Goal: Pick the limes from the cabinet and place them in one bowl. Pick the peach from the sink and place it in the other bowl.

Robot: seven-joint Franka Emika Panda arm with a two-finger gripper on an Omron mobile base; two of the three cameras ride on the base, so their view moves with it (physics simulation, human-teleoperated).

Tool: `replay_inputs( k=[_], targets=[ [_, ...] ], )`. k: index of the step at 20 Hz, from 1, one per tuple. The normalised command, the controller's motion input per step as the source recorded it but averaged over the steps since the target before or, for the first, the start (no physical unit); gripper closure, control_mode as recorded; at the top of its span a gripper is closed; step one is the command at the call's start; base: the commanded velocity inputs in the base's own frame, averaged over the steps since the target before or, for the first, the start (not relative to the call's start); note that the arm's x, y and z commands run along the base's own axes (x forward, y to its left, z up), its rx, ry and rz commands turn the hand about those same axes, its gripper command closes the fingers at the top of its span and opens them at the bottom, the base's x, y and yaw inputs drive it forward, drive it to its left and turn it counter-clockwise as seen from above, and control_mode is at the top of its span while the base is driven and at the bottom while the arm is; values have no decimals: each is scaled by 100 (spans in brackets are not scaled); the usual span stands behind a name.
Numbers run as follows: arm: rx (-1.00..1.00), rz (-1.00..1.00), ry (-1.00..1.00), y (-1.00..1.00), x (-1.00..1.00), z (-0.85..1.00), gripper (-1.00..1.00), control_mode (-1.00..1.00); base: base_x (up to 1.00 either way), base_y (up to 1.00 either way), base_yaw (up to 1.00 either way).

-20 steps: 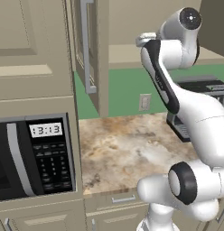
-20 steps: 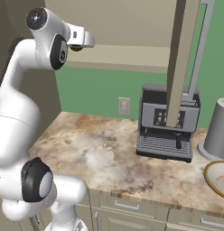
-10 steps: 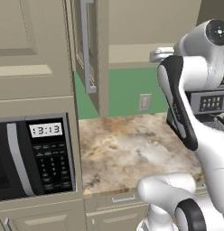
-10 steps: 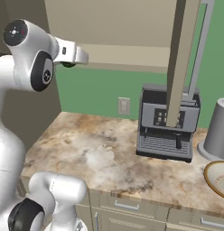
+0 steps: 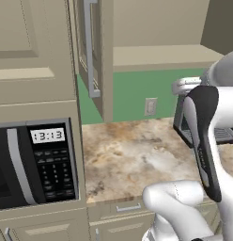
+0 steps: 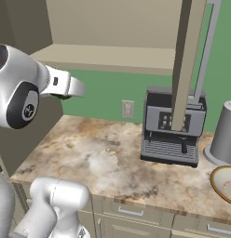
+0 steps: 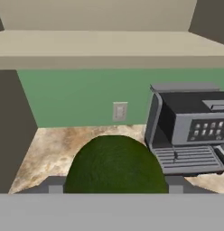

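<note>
**Green lime clamped in gripper, above counter**

Dark green lime sits between the two finger tips in hand view, big & close to the lens; gripper is clenched on it, tips showing at either side of the fruit. Hand cam looks out over marbled tan counter toward green back wall, w/ a wall outlet at the counter's back edge.

Cabinet door stands open in left base view, long grey bar handle facing out, beige shelf behind it. Right base view: door seen edge-on, hanging in front of the espresso machine, which stands at the counter's back edge. Hand reaches out fwd from the wrist, level w/ underside of shelf; fingers can't be made out in either base view.

Tan-rimmed shallow bowl at counter's front right corner in right base view, cut by frame edge. Grey canister just behind it. Microwave at counter's left edge, left base view.
</note>
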Motion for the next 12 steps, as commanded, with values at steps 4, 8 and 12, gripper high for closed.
replay_inputs(
  k=[4,8,12],
  targets=[
    [-7,-1,6,-10,-65,-95,100,-100,0,0,0],
    [-5,0,7,-12,-57,-98,100,-100,0,0,0],
    [-1,0,8,3,-22,-84,100,-100,0,0,0]
  ],
)
